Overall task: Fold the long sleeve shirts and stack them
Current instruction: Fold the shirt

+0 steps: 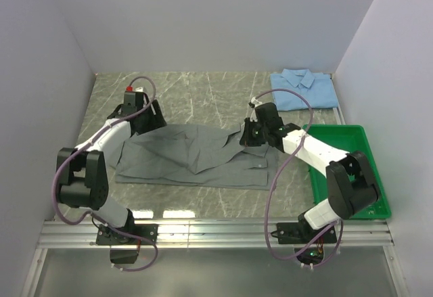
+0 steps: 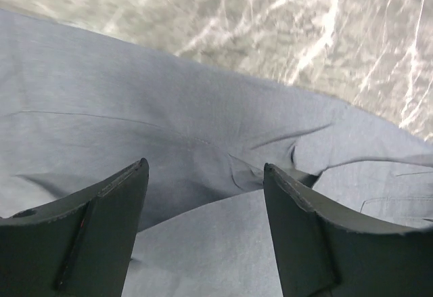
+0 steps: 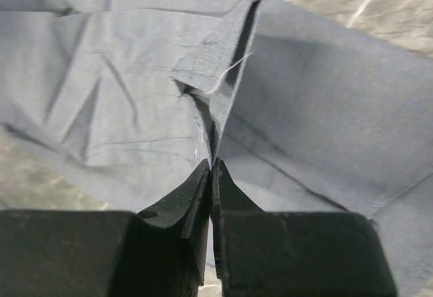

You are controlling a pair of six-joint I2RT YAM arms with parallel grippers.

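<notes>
The grey shirt (image 1: pixel 196 156) lies spread and creased across the middle of the marbled tabletop (image 1: pixel 203 94), between the two arms. The light blue shirt (image 1: pixel 303 88) sits folded at the far right corner, collar showing, well apart from the grey one. A green tray (image 1: pixel 346 130) lies along the right side, with the right arm's elbow showing over it.

The top view places the left end effector (image 2: pixel 203 175) at the grey shirt's far left corner, but the wrist hides its fingers there. Only the left wrist view shows them: spread wide, with grey cloth and a crease between them and bare tabletop beyond the cloth's edge. Whether the tips touch the cloth cannot be told.

From above, the right end effector (image 3: pixel 211 168) is only a dark mass at the shirt's far right edge. The right wrist view shows its fingers pressed together on a raised ridge of grey cloth, with a stitched hem standing up just beyond the tips and a loose thread hanging from it
</notes>
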